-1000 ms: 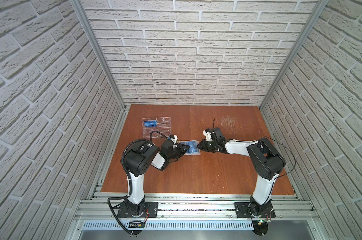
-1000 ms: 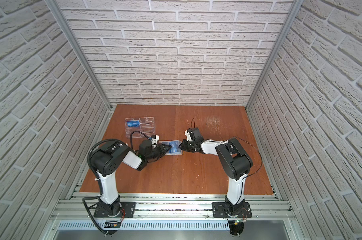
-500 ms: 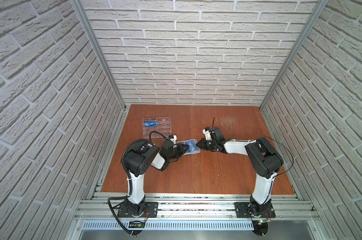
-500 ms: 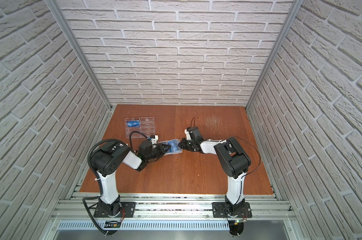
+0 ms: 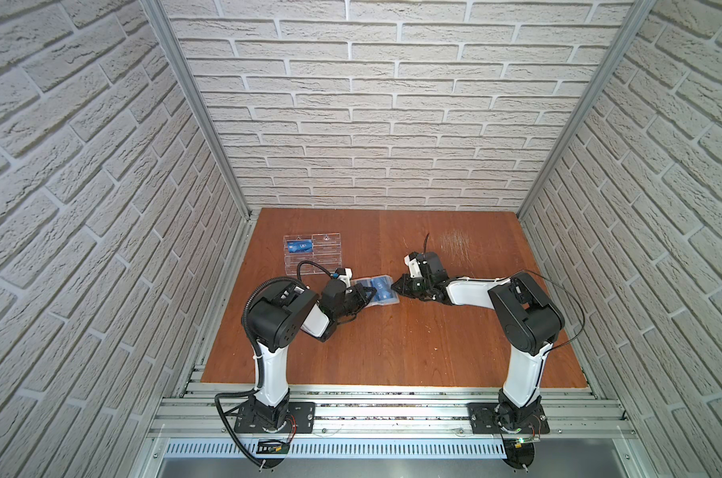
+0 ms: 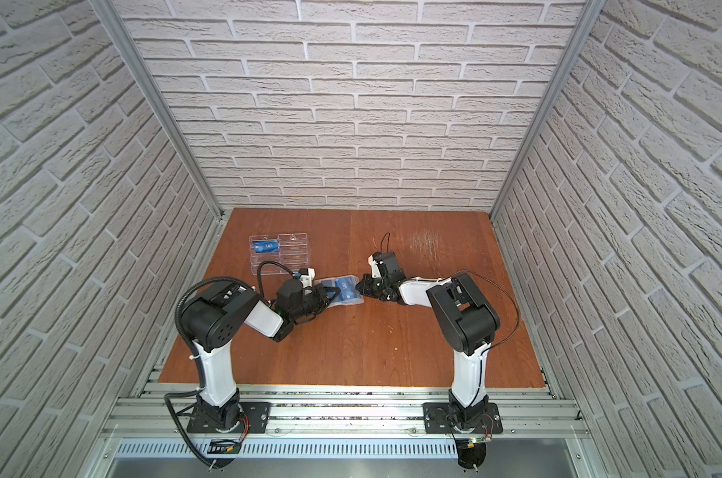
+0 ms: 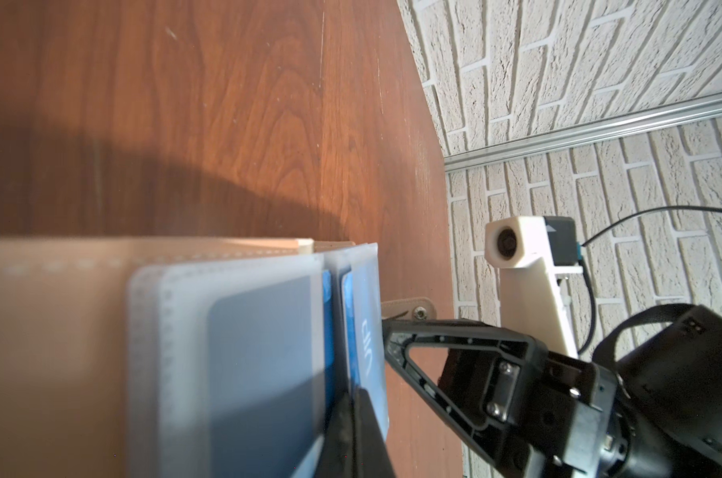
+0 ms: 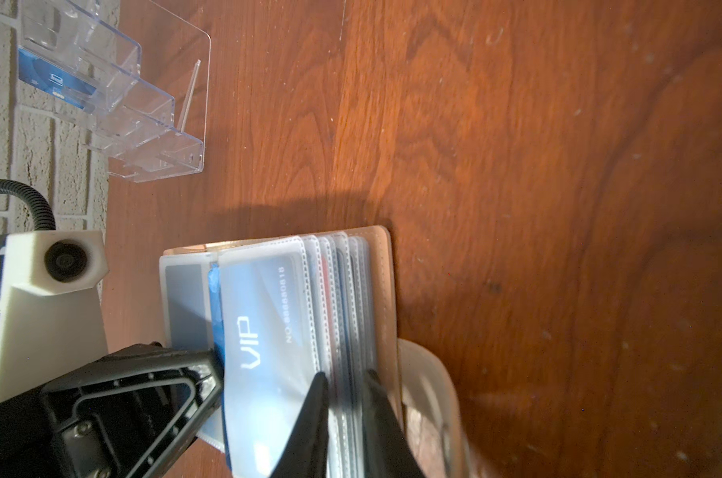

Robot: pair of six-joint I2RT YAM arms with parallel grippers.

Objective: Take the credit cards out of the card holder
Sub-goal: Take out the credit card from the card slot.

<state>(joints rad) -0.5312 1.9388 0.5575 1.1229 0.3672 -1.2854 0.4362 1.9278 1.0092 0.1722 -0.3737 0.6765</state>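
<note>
Black fingers of your left gripper (image 5: 364, 297) are pressed together on the exposed blue edge of a credit card (image 8: 264, 331), the one printed VIP. Most of that card sits inside a clear sleeve, and only the edge facing the left gripper pokes out. In the right wrist view, the fingertip (image 8: 208, 366) meets that edge.

Your right gripper (image 8: 347, 397) comes in from the opposite side and pinches a bundle of sleeve pages (image 8: 342, 298). The jaws stand a narrow gap apart, and the pages fill it. Thin edges show inside those pages, one reddish and others dark, but you cannot count them.

Card holder (image 5: 382, 294): tan leather, lying open on the wooden table (image 5: 392, 351) between the two arms, seen in both top views. Its snap strap (image 7: 409, 308) curls up off the wood just beside the right gripper's tip. The page nearest the left gripper holds a grey insert (image 8: 183, 302).

Clear acrylic rack (image 5: 314, 254): stands toward the far left of the table, beyond the left wrist and near the card holder without touching it. One blue card (image 5: 302, 247) stands in its rearmost tier, in the left slot as the top views show it.
</note>
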